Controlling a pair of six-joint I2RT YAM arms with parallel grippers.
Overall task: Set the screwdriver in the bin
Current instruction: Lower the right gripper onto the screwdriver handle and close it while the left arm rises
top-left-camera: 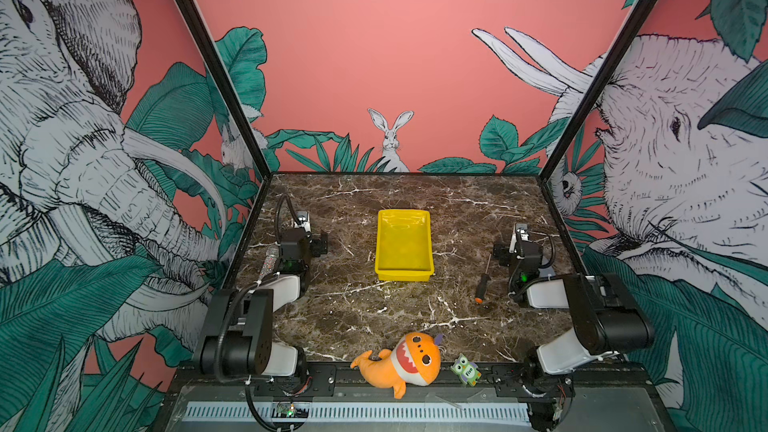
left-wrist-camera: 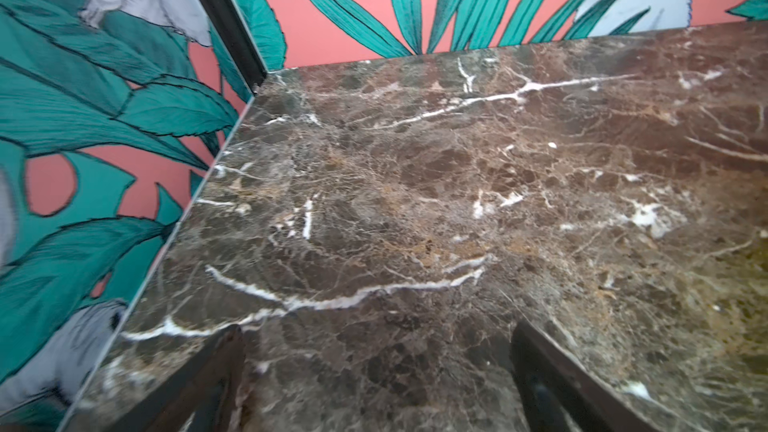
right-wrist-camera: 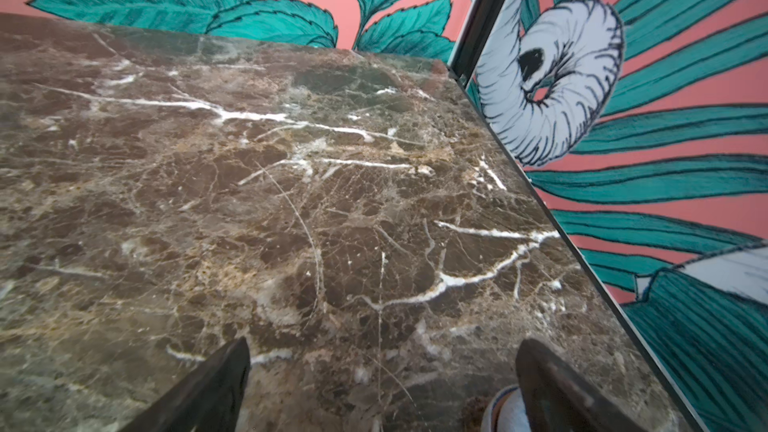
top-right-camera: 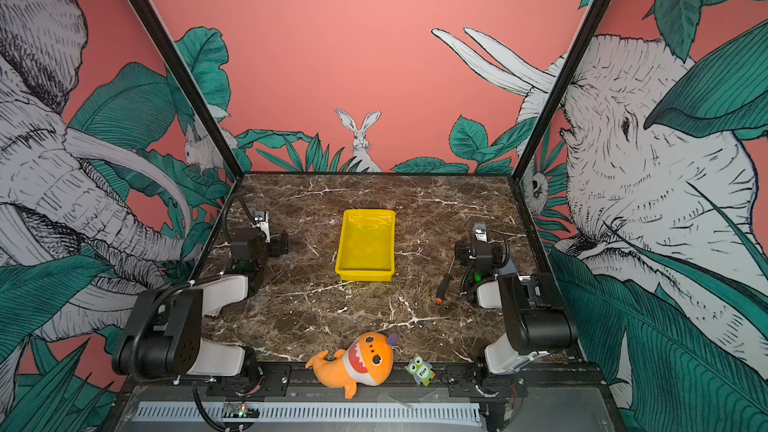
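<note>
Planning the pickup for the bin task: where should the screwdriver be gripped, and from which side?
Take the screwdriver by its black handle, the thickest part; the shaft is too thin to hold well. It lies flat on the table with the shaft pointing away, so probably come straight down with the open right claw, closing across the handle.

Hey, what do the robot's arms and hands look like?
The left arm and right arm are alike: chunky black joint housings joined by white links. Black cables loop along them, and a small green light glows near each wrist. The left hand and right hand have dark, tapering fingers.
</note>
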